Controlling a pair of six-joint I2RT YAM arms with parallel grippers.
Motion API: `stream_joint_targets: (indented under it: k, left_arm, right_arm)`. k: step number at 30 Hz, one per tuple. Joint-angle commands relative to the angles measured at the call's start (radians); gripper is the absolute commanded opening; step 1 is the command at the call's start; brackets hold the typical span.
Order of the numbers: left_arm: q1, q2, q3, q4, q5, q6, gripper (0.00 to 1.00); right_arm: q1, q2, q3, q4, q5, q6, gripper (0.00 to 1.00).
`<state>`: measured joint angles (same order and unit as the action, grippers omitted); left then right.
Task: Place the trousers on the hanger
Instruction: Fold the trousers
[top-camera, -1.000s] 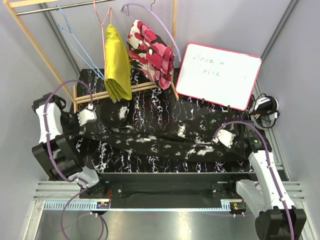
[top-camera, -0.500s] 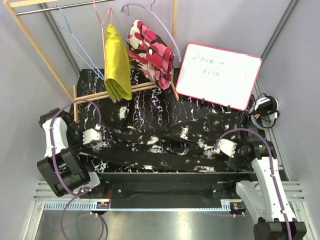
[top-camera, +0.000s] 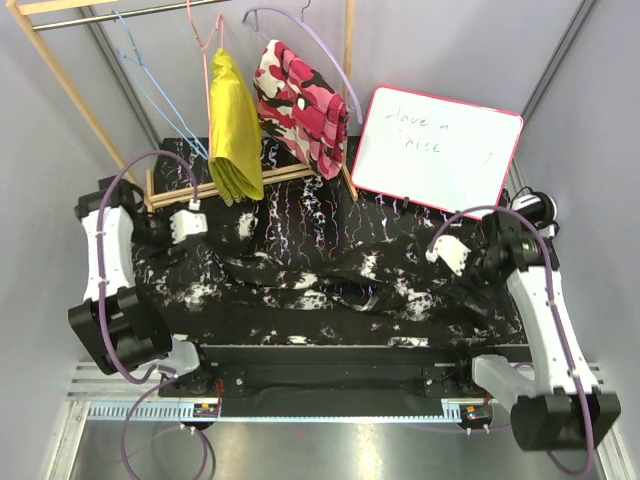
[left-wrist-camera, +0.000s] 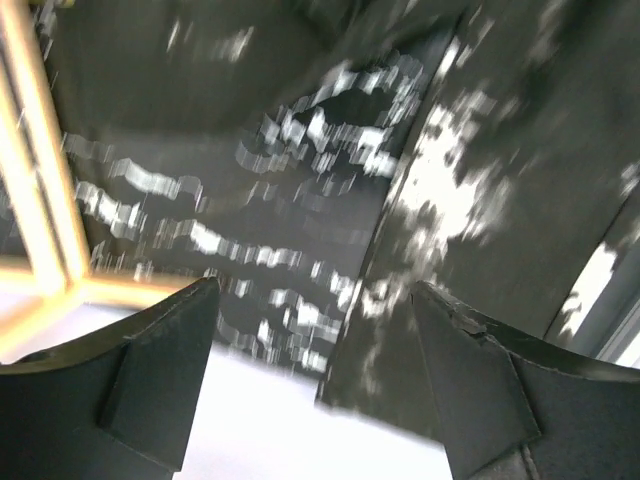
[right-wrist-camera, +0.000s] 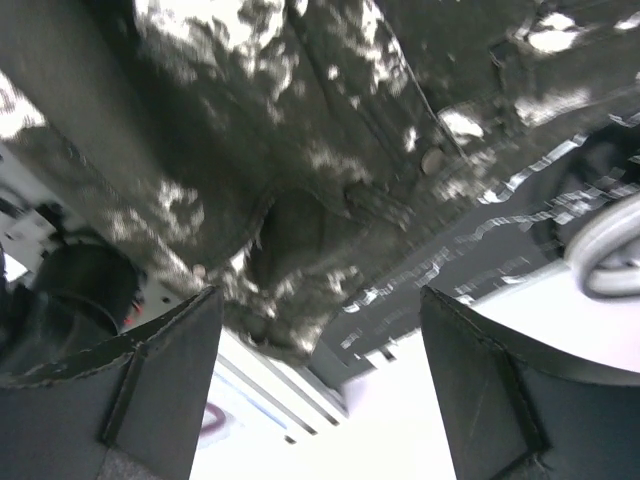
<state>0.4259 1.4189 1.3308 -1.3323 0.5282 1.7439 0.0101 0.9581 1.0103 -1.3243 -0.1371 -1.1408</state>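
Since the earlier frame, both arms are pulling away from the near edge, left fingers (left-wrist-camera: 130, 400) and right fingers (right-wrist-camera: 150, 390) spread, holding nothing. You are between grasps, I judge; next calls for pinching the waistband. The trousers (top-camera: 330, 290) are lying bunched, limp, white-blotched black, across the worktop (top-camera: 300, 195); the hanger (top-camera: 165, 100) is hanging beyond.

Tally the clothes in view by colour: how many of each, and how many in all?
Black with white blotches: 1, the trousers, lying on the tabletop.
Yellow: 1, the yellow garment, hanging.
Pink camouflage: 1, the camouflage garment, hanging.
Total: 3.
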Motion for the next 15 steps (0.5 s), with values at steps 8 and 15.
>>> stream_joint_targets:
  k: [8, 15]
  left_arm:
    - [-0.314, 0.049, -0.159, 0.217, 0.069, -0.167, 0.88]
    - [-0.464, 0.098, -0.214, 0.318, 0.017, -0.207, 0.89]
  right_arm:
    - [-0.004, 0.356, 0.040, 0.304, -0.058, 0.282, 0.75]
    - [0.010, 0.579, 0.102, 0.419, -0.098, 0.406, 0.67]
